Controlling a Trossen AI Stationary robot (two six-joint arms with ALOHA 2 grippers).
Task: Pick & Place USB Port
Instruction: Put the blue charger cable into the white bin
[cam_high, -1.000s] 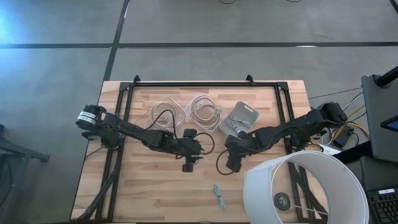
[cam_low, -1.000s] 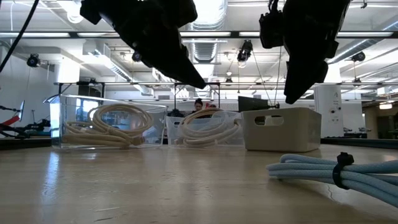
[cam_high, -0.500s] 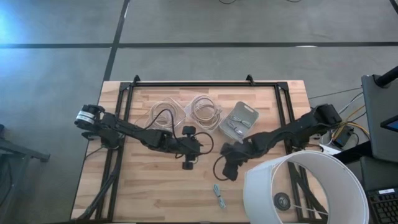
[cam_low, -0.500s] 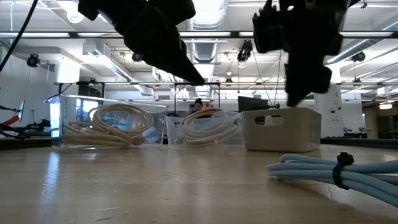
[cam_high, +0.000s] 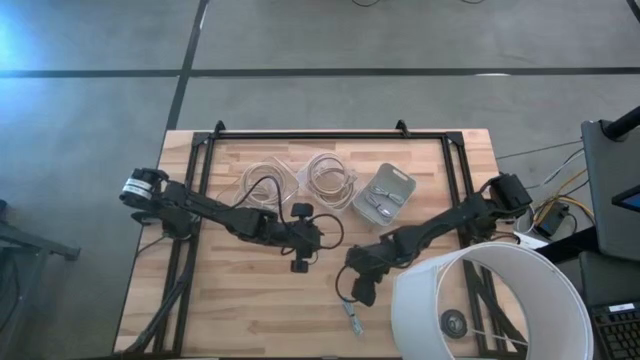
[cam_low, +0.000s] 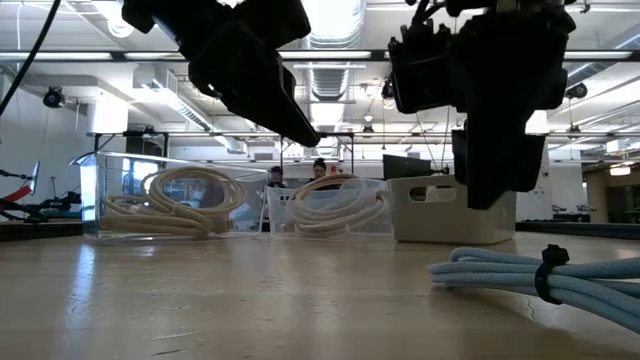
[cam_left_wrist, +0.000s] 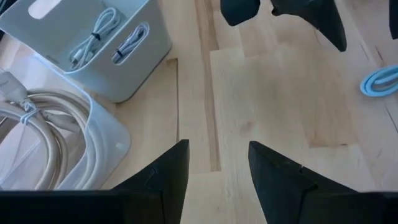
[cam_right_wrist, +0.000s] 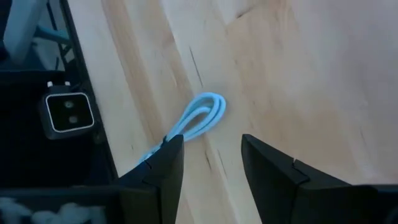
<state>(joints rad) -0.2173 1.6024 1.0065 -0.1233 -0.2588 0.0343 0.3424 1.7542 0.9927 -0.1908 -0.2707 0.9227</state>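
The high view looks straight down on the whole bench (cam_high: 240, 300) from well above, with floor visible around it.

The low view sits at bench-top height near the 6 o'clock edge and faces level toward 12 o'clock. The blue cable (cam_low: 540, 275) lies close to its lens; the bin (cam_low: 450, 208) stands farther off, with the room behind.

The left wrist view looks down past its own pincer (cam_left_wrist: 214, 171) at close range. It shares the bin (cam_left_wrist: 93, 46) with the high and low views.

The right wrist view looks down past its pincer (cam_right_wrist: 211, 165) at the cable (cam_right_wrist: 199, 118), which the high view (cam_high: 352, 315) also shows.
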